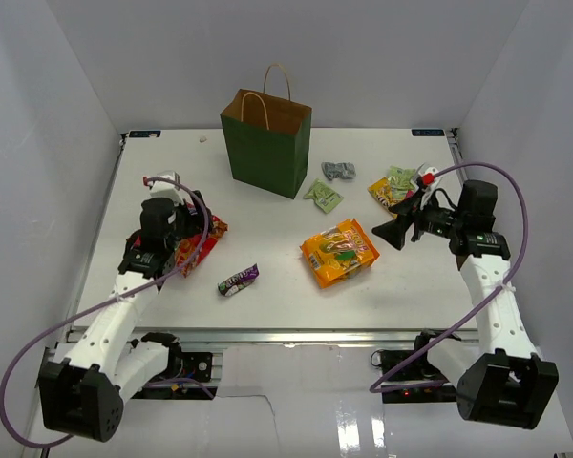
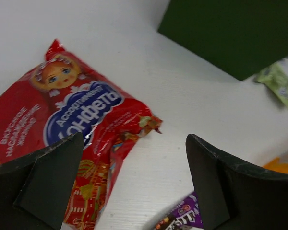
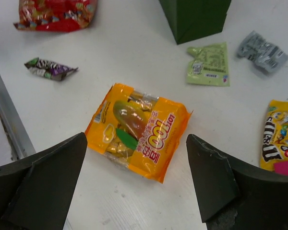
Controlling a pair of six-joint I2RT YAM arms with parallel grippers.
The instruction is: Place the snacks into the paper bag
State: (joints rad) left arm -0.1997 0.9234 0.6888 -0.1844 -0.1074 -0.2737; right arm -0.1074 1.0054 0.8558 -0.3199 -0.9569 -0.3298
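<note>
White table, white-walled cell | upright dark green paper bag far centre, snacks scattered around it | left gripper spread wide, empty, over glossy red candy packet | right gripper likewise, facing large orange plastic bag | risk: your pinch may slip off slick film.

One paper bag, one orange bag, one purple bar, one red packet, one grey wrapper, two light-green wrappers, one yellow packet, one pink wrapper with only an edge showing, all on one bench
</note>
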